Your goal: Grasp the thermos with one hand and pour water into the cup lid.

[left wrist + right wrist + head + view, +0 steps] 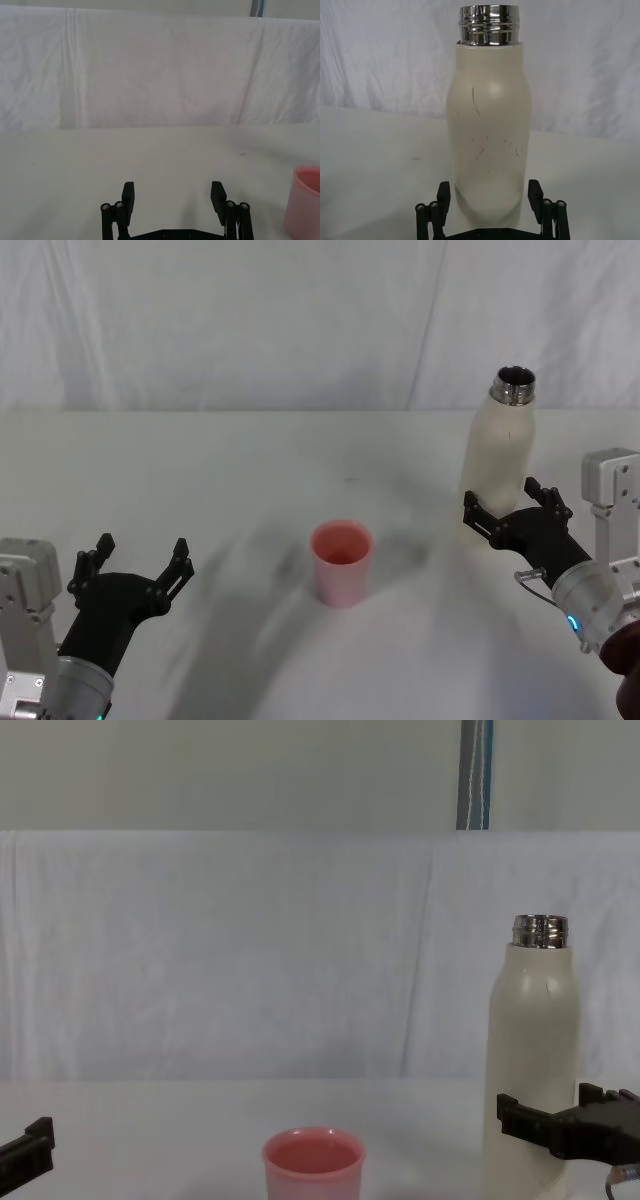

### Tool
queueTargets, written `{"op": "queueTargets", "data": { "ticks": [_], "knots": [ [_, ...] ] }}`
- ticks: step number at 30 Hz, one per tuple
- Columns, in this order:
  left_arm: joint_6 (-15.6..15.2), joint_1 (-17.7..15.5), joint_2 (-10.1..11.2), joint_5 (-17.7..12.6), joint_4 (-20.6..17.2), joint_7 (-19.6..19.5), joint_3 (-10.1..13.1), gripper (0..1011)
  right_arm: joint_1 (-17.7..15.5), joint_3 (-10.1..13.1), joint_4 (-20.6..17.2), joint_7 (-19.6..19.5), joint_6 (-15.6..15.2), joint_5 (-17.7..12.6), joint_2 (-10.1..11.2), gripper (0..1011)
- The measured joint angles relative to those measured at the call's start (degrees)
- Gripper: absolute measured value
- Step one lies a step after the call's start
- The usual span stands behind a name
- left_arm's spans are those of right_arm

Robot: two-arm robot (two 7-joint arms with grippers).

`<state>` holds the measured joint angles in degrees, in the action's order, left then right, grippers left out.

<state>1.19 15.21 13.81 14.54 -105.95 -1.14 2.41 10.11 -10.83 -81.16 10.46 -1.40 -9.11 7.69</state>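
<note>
Jaws of right gripper [518, 508] apart round thermos [497, 465] base — upright, neck up.

white table [200, 470], draped white cloth backdrop [250, 320]
</note>
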Motion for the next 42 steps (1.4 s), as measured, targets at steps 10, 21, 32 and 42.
{"op": "queueTargets", "data": {
  "ticks": [10,21,32,42],
  "knots": [
    [0.00,0.00,0.00,0.00,0.00,0.00,0.00,1001,-1.78,0.36,-2.38,-0.30,-0.59,-0.06,0.50,1000],
    [0.00,0.00,0.00,0.00,0.00,0.00,0.00,1001,-4.50,0.92,-6.38,-1.08,-0.95,0.01,0.87,1000],
    [0.00,0.00,0.00,0.00,0.00,0.00,0.00,1001,-8.07,1.34,-9.34,-2.16,1.24,0.70,0.42,1000],
    [0.00,0.00,0.00,0.00,0.00,0.00,0.00,1001,-10.64,1.11,-11.43,-1.52,4.68,0.95,0.13,1000]
  ]
}}
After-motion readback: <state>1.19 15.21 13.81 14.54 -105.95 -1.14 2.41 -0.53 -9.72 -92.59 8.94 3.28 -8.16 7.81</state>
